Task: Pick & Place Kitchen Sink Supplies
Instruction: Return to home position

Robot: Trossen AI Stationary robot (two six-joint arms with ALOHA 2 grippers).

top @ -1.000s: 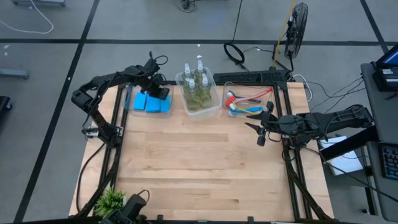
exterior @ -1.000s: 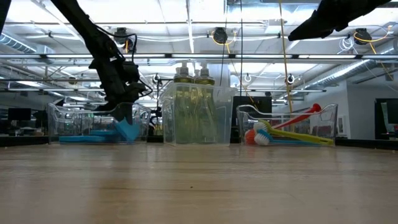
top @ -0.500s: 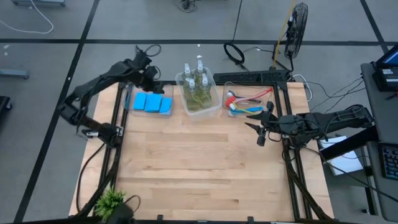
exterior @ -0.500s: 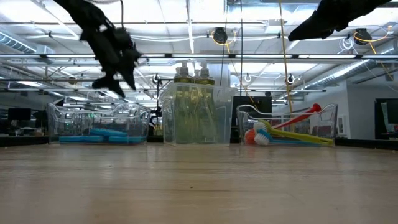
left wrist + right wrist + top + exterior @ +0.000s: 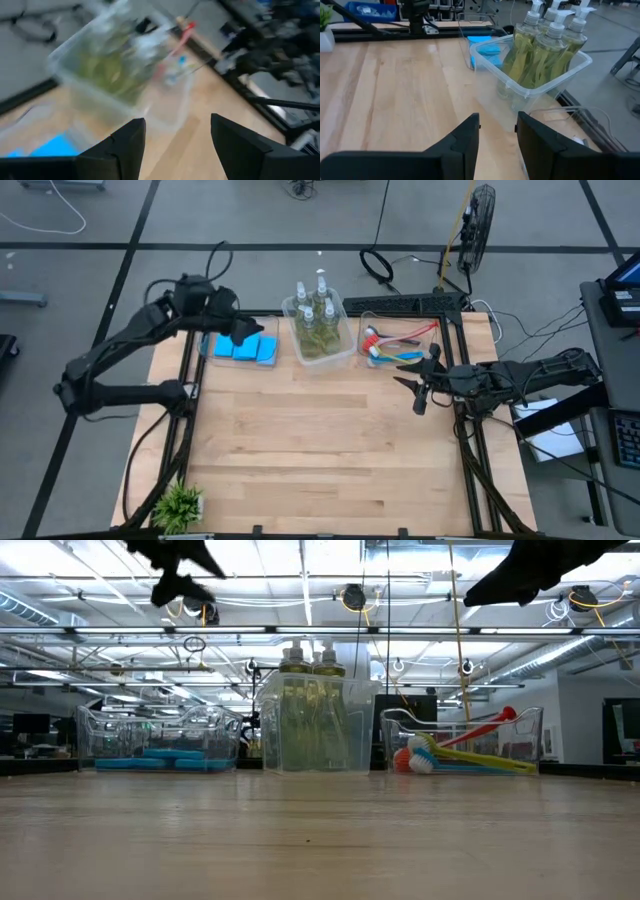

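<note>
pale smooth matt wood table (image 5: pixel 320 450), clear glossy plastic bins (image 5: pixel 490 85), clear glossy plastic bottles (image 5: pixel 540 55) with white plastic pumps, matt blue sponges (image 5: pixel 245 348).

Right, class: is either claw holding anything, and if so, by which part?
Nothing is held. The left claw hangs open above the sponge bin; the right claw waits open and empty at the right edge of the table.

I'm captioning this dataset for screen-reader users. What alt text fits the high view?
Overhead: three clear bins line a wooden table's far edge, holding blue sponges (left), pump bottles (middle) and brushes (right). The left tool hovers open above the sponges; the right tool waits open at the table's right edge.
</note>
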